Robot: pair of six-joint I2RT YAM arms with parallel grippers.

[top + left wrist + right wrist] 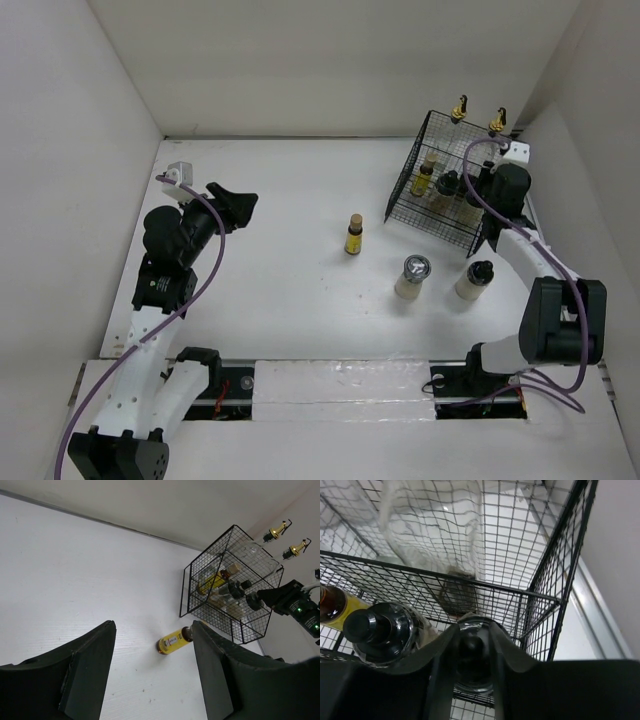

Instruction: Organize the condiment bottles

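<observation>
My right gripper [478, 190] reaches into the black wire basket [412, 170] and is partly open around a dark-capped bottle [472, 652] at its right side. Beside it in the basket are another dark-capped bottle [375, 630], an amber bottle [425, 178] and two tall clear glass bottles with gold pourers [460, 108] [497, 122]. On the table stand a small amber bottle [353, 234], a squat pale jar [413, 277] and a pale jar with a dark lid [475, 280]. My left gripper [235, 208] is open and empty at the left, well short of the amber bottle [174, 641].
White walls close the table at the left, back and right. The basket stands in the back right corner against the right wall [615, 555]. The two arm bases sit on a rail [330, 385] at the near edge.
</observation>
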